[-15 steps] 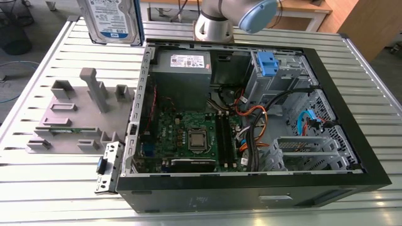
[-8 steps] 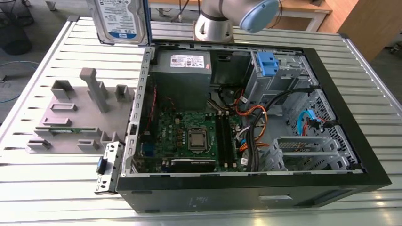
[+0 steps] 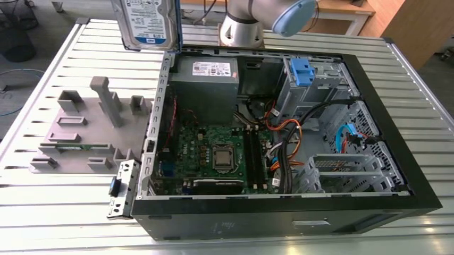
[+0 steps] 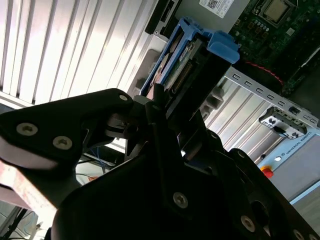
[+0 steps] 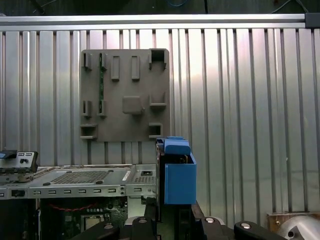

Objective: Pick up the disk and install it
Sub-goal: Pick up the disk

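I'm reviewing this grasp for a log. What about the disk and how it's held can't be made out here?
1. Exterior view: the disk has its upper part cut off by the picture's top edge.
2. Second wrist view: the gripper covers the disk's lower end and the contact points.
3. First wrist view: the disk is edge-on, so its label is unseen.

disk (image 3: 148,24) upper part cut off at exterior view edge; gripper (image 4: 167,100) probably hides its grasped end

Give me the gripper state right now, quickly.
Gripper: closed, holding the disk by its blue carrier frame.
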